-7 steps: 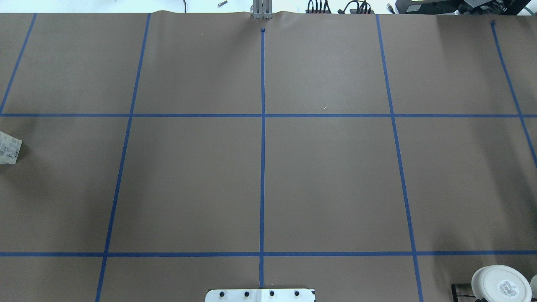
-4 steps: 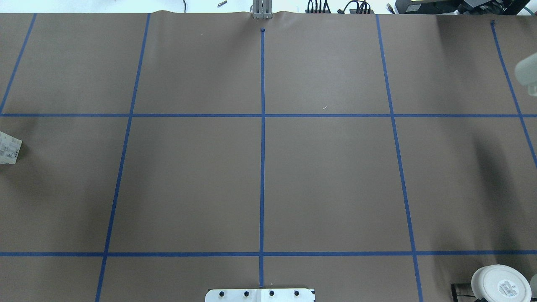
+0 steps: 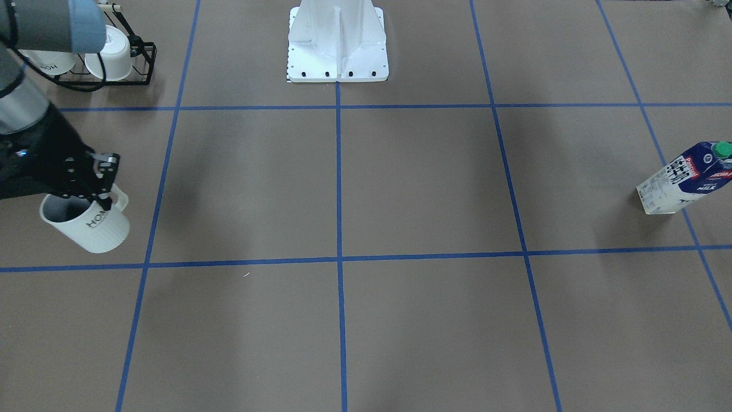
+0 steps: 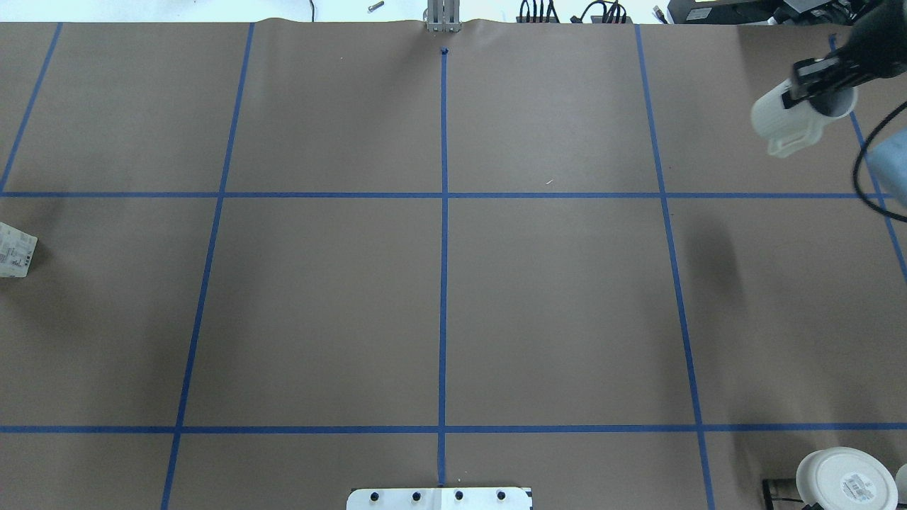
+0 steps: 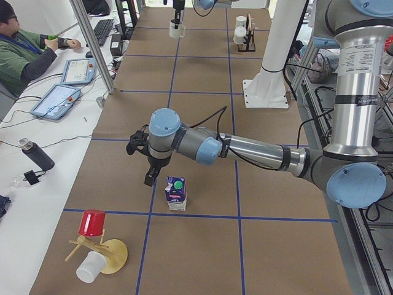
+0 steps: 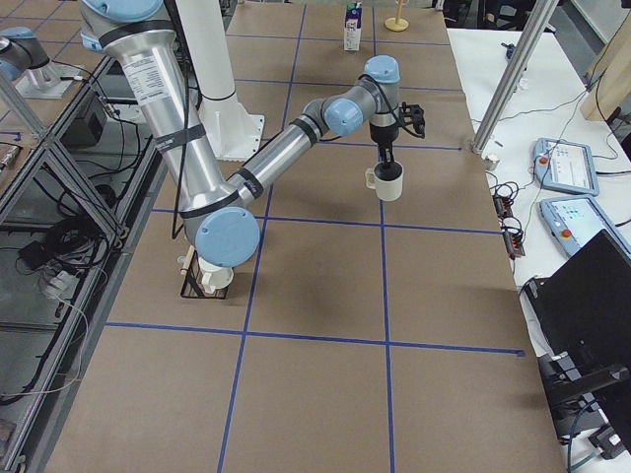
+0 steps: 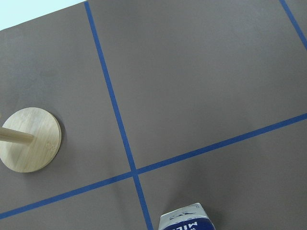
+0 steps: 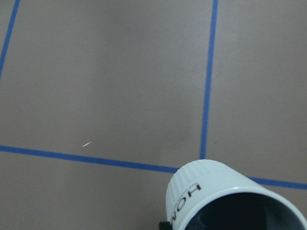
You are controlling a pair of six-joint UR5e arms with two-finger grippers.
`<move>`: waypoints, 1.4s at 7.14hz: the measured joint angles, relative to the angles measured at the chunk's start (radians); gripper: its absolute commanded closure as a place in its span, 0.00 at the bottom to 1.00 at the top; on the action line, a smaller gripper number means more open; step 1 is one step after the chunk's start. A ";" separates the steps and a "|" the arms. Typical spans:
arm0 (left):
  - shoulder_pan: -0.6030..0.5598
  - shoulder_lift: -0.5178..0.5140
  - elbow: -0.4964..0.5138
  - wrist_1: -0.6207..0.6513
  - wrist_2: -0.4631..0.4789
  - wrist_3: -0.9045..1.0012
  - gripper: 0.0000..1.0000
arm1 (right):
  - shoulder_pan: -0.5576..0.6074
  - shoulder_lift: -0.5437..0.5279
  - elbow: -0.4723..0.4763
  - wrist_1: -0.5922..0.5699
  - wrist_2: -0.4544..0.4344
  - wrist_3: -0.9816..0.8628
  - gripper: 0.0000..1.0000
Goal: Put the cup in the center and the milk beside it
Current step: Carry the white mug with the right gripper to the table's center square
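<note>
Wht cup (image 3: 94, 229) w/ dark inside; blue-wht milk (image 3: 680, 186).

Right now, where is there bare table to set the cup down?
The four cells around the middle tape crossing are bare, from the base plate outward. Crowded: the right end, with the mug rack and the right hand holding the cup; the left end has the milk.
</note>
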 measured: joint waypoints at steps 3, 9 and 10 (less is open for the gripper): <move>-0.009 0.004 0.002 0.003 -0.019 -0.007 0.00 | -0.302 0.218 -0.077 -0.104 -0.197 0.377 1.00; -0.010 0.011 0.005 0.003 -0.022 -0.009 0.00 | -0.504 0.503 -0.446 -0.041 -0.278 0.610 1.00; -0.010 0.011 0.005 0.003 -0.022 -0.009 0.00 | -0.509 0.504 -0.474 0.005 -0.278 0.622 0.30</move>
